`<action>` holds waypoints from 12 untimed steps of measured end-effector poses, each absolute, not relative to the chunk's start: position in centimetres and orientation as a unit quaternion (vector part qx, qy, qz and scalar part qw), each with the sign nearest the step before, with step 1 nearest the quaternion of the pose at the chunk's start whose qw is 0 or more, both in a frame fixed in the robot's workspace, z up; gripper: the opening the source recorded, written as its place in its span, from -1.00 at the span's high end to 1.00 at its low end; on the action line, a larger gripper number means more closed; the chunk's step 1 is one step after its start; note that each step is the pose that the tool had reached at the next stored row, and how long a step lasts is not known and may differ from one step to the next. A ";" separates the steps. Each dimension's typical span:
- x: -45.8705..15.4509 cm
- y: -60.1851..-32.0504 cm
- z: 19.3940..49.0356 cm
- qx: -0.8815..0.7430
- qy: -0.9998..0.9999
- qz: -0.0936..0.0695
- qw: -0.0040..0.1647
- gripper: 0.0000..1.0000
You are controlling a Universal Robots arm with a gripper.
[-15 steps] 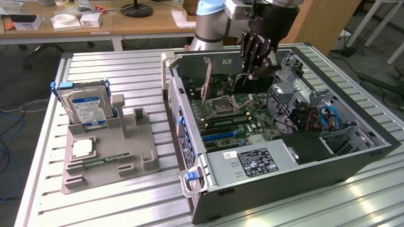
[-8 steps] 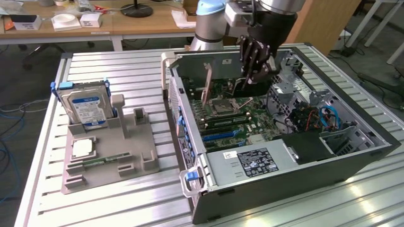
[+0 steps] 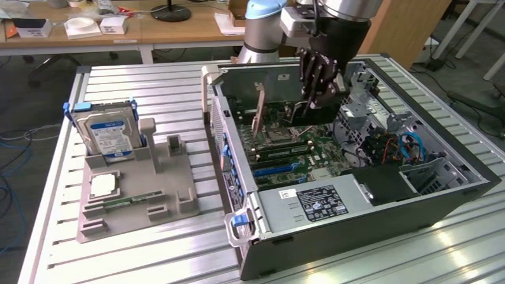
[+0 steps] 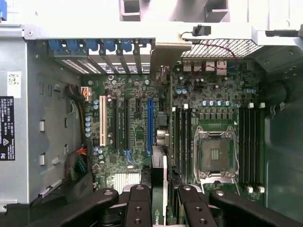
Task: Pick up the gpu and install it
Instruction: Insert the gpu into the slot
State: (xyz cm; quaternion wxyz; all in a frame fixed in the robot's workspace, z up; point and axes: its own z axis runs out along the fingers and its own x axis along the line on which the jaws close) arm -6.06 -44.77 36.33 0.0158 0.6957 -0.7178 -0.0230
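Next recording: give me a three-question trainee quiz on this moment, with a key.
1. True or false: the hard drive stands upright in the grey holder, outside the computer case.
2. What are the fingers gripping? A. memory stick B. gpu C. hard drive
3. Fill in: the gripper holds the gpu over the case's green ____.
Key: 1 true; 2 B; 3 motherboard.
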 end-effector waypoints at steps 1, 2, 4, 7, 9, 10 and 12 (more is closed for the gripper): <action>-6.1 -44.8 36.3 0.696 -0.718 -0.023 0.016 0.47; -6.2 -44.8 36.2 0.696 -0.718 -0.023 0.016 0.47; -6.3 -44.8 36.0 0.696 -0.718 -0.023 0.016 0.47; -6.4 -44.8 35.6 0.696 -0.718 -0.023 0.017 0.47; -6.4 -44.8 35.3 0.696 -0.718 -0.024 0.017 0.47; -6.4 -44.8 35.1 0.696 -0.718 -0.024 0.017 0.47; -6.6 -44.8 34.8 0.696 -0.718 -0.024 0.017 0.47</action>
